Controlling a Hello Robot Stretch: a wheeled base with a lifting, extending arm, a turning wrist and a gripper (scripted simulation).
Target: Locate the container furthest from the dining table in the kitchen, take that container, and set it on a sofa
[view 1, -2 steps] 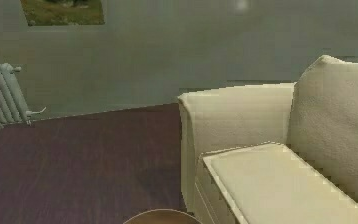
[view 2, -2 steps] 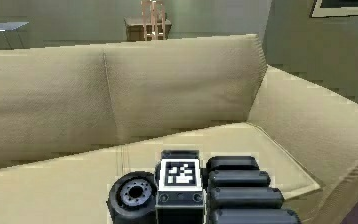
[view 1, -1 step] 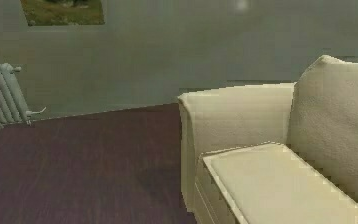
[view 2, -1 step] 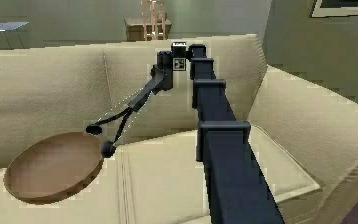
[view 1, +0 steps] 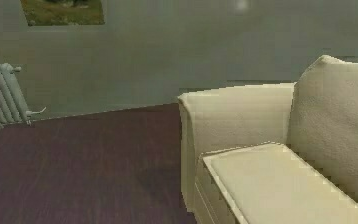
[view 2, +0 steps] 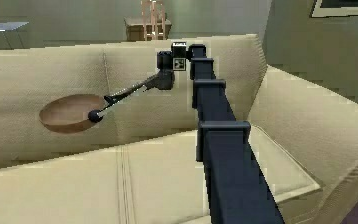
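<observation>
The bowl [view 2: 69, 112], brown and shallow with a paler rim, hangs at the far end of my hand [view 2: 97, 115]. It is clear of the cushions, so I read the hand as holding it. The bowl sits level, mouth up, out over the seat of the sofa [view 2: 47, 190] with the backrest behind it, in the arm side view's left half. The two thin fingers [view 2: 132, 95] slant down and to the left from the hand's dark body, and their tips meet the bowl's right rim.

Just right of that body I see the two white marker squares [view 2: 177, 62] at the end of the arm [view 2: 222, 150]. The arm is a dark bar reaching up from the bottom edge across the seat cushions to the top of the backrest. The sofa is cream. One of its armrests [view 2: 317, 110] rises at the arm side view's right.

Beyond the backrest stands a pale wooden piece [view 2: 152, 20] that I can't name, and a grey flat surface [view 2: 7, 28] shows at the top left. A framed picture's corner [view 2: 342, 8] hangs on the wall at the top right.

In the forward view the same cream sofa shows at the right, with an armrest, a back cushion and part of the seat. It stands on a dark purplish floor [view 1: 77, 170]. A white radiator [view 1: 5, 95] is fixed to the grey-green wall [view 1: 167, 60] at the left edge, well apart from the sofa. A framed picture [view 1: 65, 10] hangs above it at the top.
</observation>
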